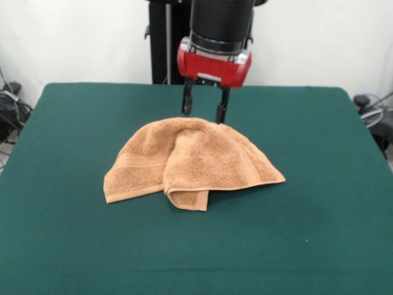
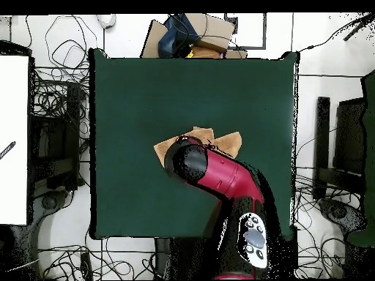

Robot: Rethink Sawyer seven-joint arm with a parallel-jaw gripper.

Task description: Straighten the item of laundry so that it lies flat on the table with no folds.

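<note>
The item of laundry [image 1: 190, 160] is an orange-tan terry towel lying crumpled near the middle of the green table [image 1: 319, 233]. It is folded over itself, with one flap doubled under at its front edge and a striped band on its left part. My gripper [image 1: 205, 112] hangs over the towel, its two black fingers open, their tips well above the cloth and holding nothing. In the overhead view the arm covers much of the towel [image 2: 220, 141], and the gripper itself is hidden beneath the arm's wrist.
The green table [image 2: 132, 110] spreads wide on all sides of the towel. Cables, a cardboard box [image 2: 198, 33] and equipment lie on the floor around it. The arm [image 2: 220, 175] reaches in over the table's lower edge in the overhead view.
</note>
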